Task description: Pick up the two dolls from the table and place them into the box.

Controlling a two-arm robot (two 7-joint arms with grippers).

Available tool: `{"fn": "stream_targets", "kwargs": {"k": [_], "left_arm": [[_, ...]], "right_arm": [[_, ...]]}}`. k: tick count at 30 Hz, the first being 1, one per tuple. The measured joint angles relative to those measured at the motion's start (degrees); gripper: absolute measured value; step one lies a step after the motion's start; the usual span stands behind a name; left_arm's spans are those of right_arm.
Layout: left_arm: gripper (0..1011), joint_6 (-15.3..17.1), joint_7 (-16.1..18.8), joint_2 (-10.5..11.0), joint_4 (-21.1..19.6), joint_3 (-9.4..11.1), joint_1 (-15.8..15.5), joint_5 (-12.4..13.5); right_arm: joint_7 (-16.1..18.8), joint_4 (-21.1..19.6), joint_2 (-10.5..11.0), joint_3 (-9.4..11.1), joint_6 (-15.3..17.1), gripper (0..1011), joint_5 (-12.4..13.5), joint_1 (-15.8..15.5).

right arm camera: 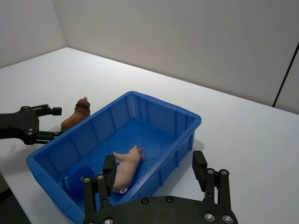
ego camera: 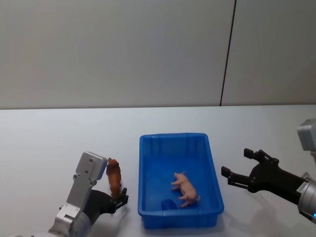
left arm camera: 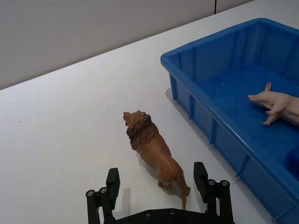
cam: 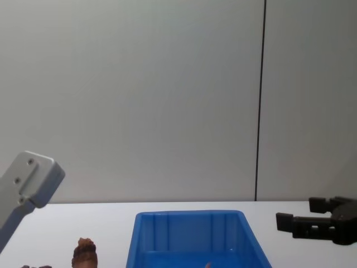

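Observation:
The reddish-brown doll (ego camera: pixel 114 177) stands on the white table (ego camera: pixel 44 143) just left of the blue box (ego camera: pixel 148 173). My left gripper (left arm camera: pixel 156 179) is open, its fingers on either side of that doll's (left arm camera: pixel 154 149) hindquarters without touching them. The pale pink doll (ego camera: pixel 186 189) lies on its side on the box floor. My right gripper (ego camera: pixel 236 163) hovers open and holds nothing, to the right of the box. In the right wrist view the right gripper (right arm camera: pixel 154 165) is near the box (right arm camera: pixel 154 100) and the pink doll (right arm camera: pixel 126 168).
A small blue rounded object (ego camera: pixel 169 204) lies in the box's near corner. A grey wall with a dark vertical seam (ego camera: pixel 228 49) rises behind the table. Bare tabletop spreads to the left, right and back of the box.

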Motion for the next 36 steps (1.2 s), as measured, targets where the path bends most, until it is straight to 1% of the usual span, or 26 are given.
{"fn": "stream_targets", "kwargs": {"k": [3, 4, 5, 6, 9, 10, 12, 13, 14, 15, 16, 17, 18, 19, 20, 22, 23, 25, 26, 31, 36], "left_arm": [[994, -0.16, -0.53, -0.48, 0.96, -0.01, -0.53, 0.34], [955, -0.22, -0.76, -0.76, 1.49, -0.01, -0.82, 0.50], [955, -0.25, -0.85, -0.79, 1.56, -0.01, -0.86, 0.54], [914, -0.33, -1.09, -1.10, 2.12, -0.01, -1.18, 0.72], [858, -0.46, -1.44, -1.51, 2.84, -0.02, -1.59, 0.99], [814, -0.58, -1.62, -1.75, 3.26, -0.03, -1.84, 1.14], [761, -0.70, -1.82, -1.96, 3.63, -0.04, -2.05, 1.31], [761, -0.81, -2.01, -2.19, 4.04, -0.05, -2.29, 1.46], [704, -0.84, -2.08, -2.25, 4.15, -0.05, -2.36, 1.54], [674, -0.90, -2.23, -2.43, 4.46, -0.06, -2.54, 1.69], [674, -0.90, -2.23, -2.43, 4.46, -0.06, -2.54, 1.69], [604, -0.97, -2.40, -2.63, 4.78, -0.07, -2.76, 1.87], [588, -1.01, -2.46, -2.70, 4.91, -0.07, -2.83, 1.94], [531, -1.04, -2.60, -2.88, 5.18, -0.08, -3.01, 2.09], [531, -1.04, -2.60, -2.88, 5.18, -0.08, -3.01, 2.09], [423, -1.08, -2.82, -3.15, 5.58, -0.10, -3.27, 2.37], [423, -1.10, -2.85, -3.23, 5.64, -0.11, -3.34, 2.43], [365, -1.16, -2.91, -3.34, 5.80, -0.14, -3.45, 2.52], [317, -1.27, -2.97, -3.45, 5.88, -0.17, -3.53, 2.64], [305, -1.89, -3.02, -3.67, 5.95, -0.29, -3.75, 3.07], [305, -3.31, -2.97, -3.75, 5.41, -0.60, -4.00, 3.97]], "right_arm": [[0.00, 0.00, 0.00, 0.00, 0.00, 1001, 0.00, 0.00], [0.00, 0.00, 0.00, 0.00, 0.00, 1001, 0.00, 0.00], [0.00, 0.00, 0.00, 0.00, 0.00, 1001, 0.00, 0.00], [0.00, 0.00, 0.00, 0.00, 0.00, 1001, 0.00, 0.00], [0.00, 0.00, 0.00, 0.00, 0.00, 1001, 0.00, 0.00], [0.00, 0.00, 0.00, 0.00, 0.00, 1001, 0.00, 0.00], [0.00, 0.00, 0.00, 0.00, 0.00, 1001, 0.00, 0.00], [0.00, 0.00, 0.00, 0.00, 0.00, 1001, 0.00, 0.00], [0.00, 0.00, 0.00, 0.00, 0.00, 1001, 0.00, 0.00], [0.00, 0.00, 0.00, 0.00, 0.00, 1001, 0.00, 0.00], [0.00, 0.00, 0.00, 0.00, 0.00, 1001, 0.00, 0.00], [0.00, 0.00, 0.00, 0.00, 0.00, 1001, 0.00, 0.00], [0.00, 0.00, 0.00, 0.00, 0.00, 1001, 0.00, 0.00], [0.00, 0.00, 0.00, 0.00, 0.00, 1001, 0.00, 0.00], [0.00, 0.00, 0.00, 0.00, 0.00, 1001, 0.00, 0.00], [0.00, 0.00, 0.00, 0.00, 0.00, 1001, 0.00, 0.00], [0.00, 0.00, 0.00, 0.00, 0.00, 1001, 0.00, 0.00], [0.00, 0.00, 0.00, 0.00, 0.00, 1001, 0.00, 0.00], [0.00, 0.00, 0.00, 0.00, 0.00, 1001, 0.00, 0.00], [0.00, 0.00, 0.00, 0.00, 0.00, 1001, 0.00, 0.00], [0.00, 0.00, 0.00, 0.00, 0.00, 1001, 0.00, 0.00]]}}
